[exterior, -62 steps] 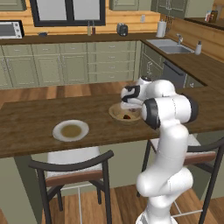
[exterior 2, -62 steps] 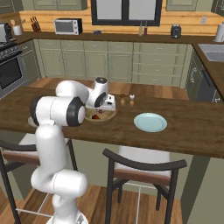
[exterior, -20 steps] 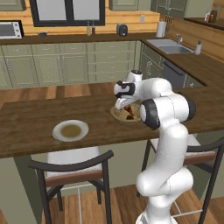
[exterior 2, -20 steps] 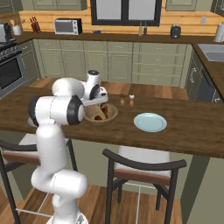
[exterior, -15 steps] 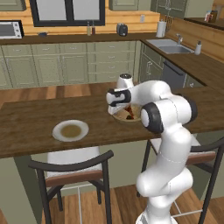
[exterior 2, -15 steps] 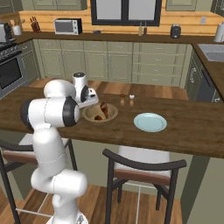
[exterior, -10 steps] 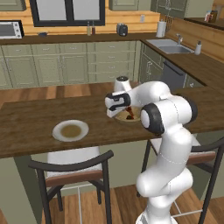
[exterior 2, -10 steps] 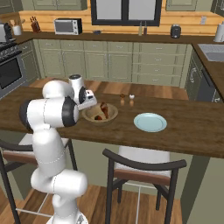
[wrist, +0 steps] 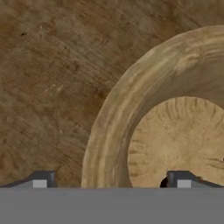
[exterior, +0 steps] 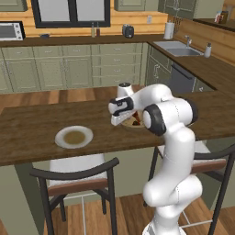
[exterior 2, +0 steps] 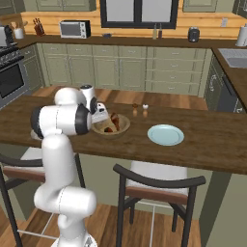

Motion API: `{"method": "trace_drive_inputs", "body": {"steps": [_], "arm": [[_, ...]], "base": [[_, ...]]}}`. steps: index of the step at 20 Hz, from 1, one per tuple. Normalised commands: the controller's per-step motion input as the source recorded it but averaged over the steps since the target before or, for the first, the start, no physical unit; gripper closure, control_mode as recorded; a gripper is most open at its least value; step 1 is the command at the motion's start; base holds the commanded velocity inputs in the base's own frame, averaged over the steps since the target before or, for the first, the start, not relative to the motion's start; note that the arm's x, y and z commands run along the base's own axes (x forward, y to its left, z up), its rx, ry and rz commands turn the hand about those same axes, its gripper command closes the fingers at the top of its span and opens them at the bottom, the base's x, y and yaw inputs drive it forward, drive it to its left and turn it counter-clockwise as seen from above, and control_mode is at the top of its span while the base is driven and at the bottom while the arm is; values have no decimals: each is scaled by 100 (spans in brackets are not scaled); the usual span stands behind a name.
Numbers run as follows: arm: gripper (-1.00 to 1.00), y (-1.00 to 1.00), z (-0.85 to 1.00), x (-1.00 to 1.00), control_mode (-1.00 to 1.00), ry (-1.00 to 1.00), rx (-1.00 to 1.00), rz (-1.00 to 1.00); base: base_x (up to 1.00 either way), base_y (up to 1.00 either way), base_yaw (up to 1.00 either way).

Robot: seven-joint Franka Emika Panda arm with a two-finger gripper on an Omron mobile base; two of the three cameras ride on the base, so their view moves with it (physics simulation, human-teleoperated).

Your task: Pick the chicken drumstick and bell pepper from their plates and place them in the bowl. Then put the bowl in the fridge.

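Claw (wrist: pixel 111 181) straddles the bowl (exterior 2: pixel 117 126) rim, jaws wide; chicken drumstick (exterior 2: pixel 113 121) and bell pepper (exterior 2: pixel 108 129) lie inside

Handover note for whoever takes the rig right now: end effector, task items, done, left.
End effector: open, low over the bowl's left rim, one fingertip outside the wall, one inside; nothing held.
Bowl: on the wooden counter, with the chicken drumstick and bell pepper inside.
Plates: the white one and the bluish one sit on the counter without food.
Done: both items loaded.
Left: close on the rim, lift the bowl, take it to the fridge.
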Motion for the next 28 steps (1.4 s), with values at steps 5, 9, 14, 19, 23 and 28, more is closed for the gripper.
{"method": "trace_drive_inputs", "body": {"steps": [5,9,14,19,23,28], "arm": [[-100,-4,-29,34,-100,13,-2,0],[-100,-1,-41,3,-100,4,-3,0],[100,0,-32,0,-100,2,-1,0],[100,-7,-13,-21,-100,-6,0,0],[100,-4,13,-63,-100,-11,0,0],[100,2,82,-96,-100,-15,0,9]], "base": [[0,0,0],[0,0,0],[0,0,0],[0,0,0],[0,0,0],[0,0,0]]}}
